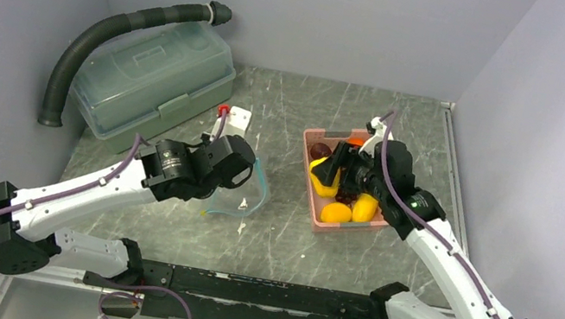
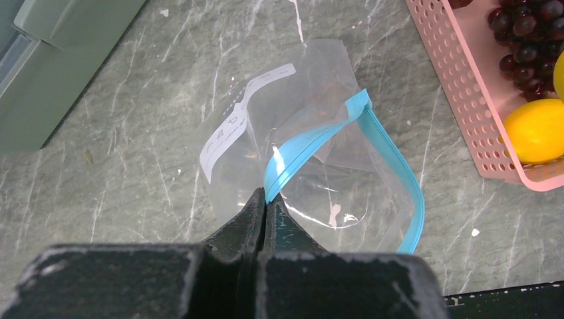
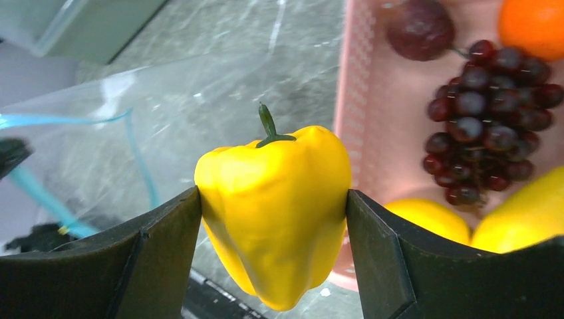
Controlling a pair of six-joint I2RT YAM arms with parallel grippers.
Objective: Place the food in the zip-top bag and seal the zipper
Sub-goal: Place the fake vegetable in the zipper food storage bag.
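The clear zip-top bag [image 1: 250,191] hangs from my left gripper over the marble table left of the pink basket [image 1: 311,136]. My left gripper [image 1: 245,174] is shut on the bag's teal zipper strip [image 2: 312,136] near the middle of one side [image 2: 266,199], and the mouth gapes open. My right gripper [image 1: 329,175] is shut on a yellow pepper-shaped toy [image 3: 276,206], held above the basket's left edge. In the basket lie the grape bunch [image 3: 485,119], a dark reddish round fruit [image 3: 420,30], the orange [image 3: 532,26] and two yellow fruits [image 1: 337,213] [image 1: 365,207].
A green-grey lidded box [image 1: 153,80] and a black ribbed hose [image 1: 108,32] stand at the back left. A small white object with a red part [image 1: 235,119] lies just behind the bag. Grey walls close in on both sides.
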